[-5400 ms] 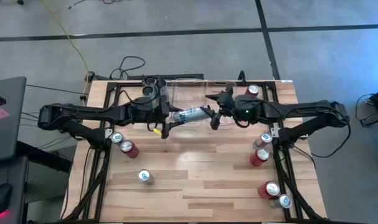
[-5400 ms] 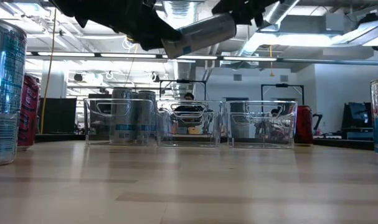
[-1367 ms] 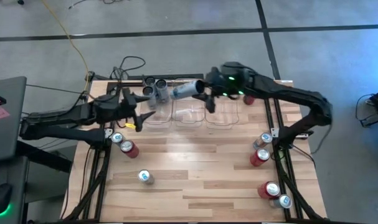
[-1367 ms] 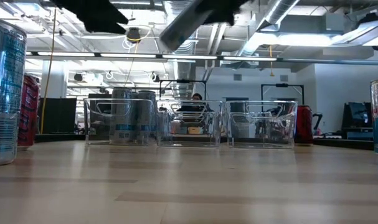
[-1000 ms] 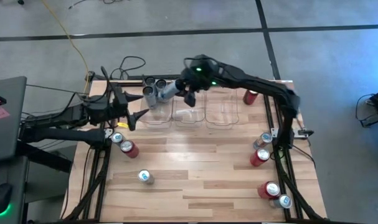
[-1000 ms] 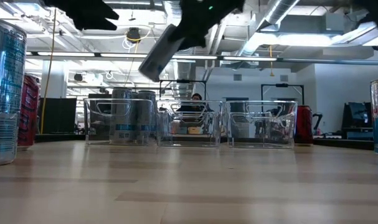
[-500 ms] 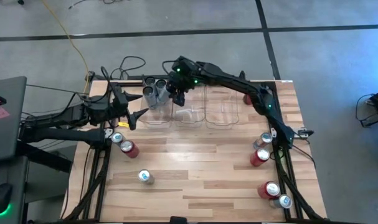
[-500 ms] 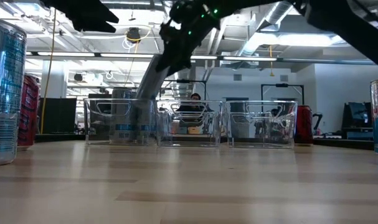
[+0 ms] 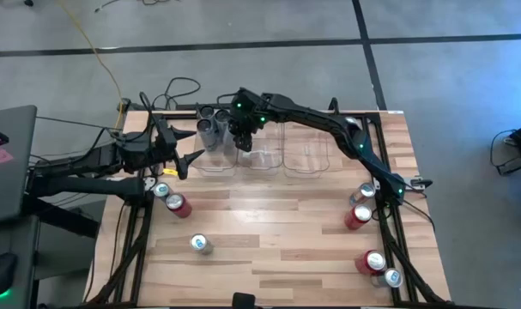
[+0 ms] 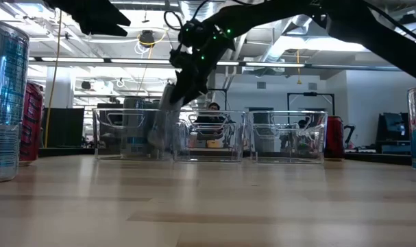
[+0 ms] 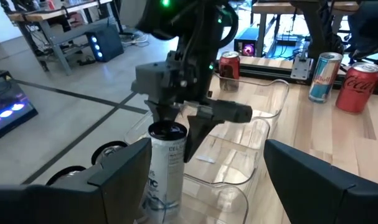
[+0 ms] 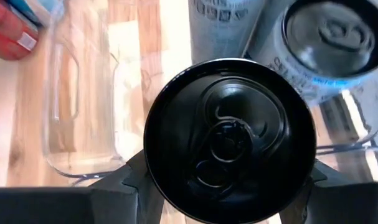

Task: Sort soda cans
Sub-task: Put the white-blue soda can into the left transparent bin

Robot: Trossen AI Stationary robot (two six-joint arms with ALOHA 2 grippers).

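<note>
My right gripper [image 9: 235, 130] reaches over the far edge's clear bins and is shut on a grey soda can [image 11: 165, 169] with a dark top [image 12: 229, 140]. The can's lower end [image 10: 164, 134] is inside the left bin [image 9: 210, 161], next to three grey cans [image 9: 210, 120] that stand in that bin. My left gripper [image 9: 188, 160] hovers open to the left of the bins, with nothing between its fingers. My right gripper pinches the can's side wall just below its top rim [image 11: 175, 138] between its two fingers [image 12: 131, 179]. The fingers come slanting down from above and from the table's right. The can hangs tilted, top toward the gripper; I cannot tell whether its bottom touches the bin floor.
The middle bin [image 9: 262, 154] and the right bin [image 9: 307, 154] stand beside the left one. Loose cans stand at the table's left [image 9: 178, 206], near left [image 9: 200, 245] and along the right side [image 9: 357, 216], [image 9: 372, 262].
My right gripper has gone toward the table's left edge and down, tipping more steeply downward, with the grey can. The can has swung from a slant above the bins to nearly upright, and its lower end has sunk into the left bin.
</note>
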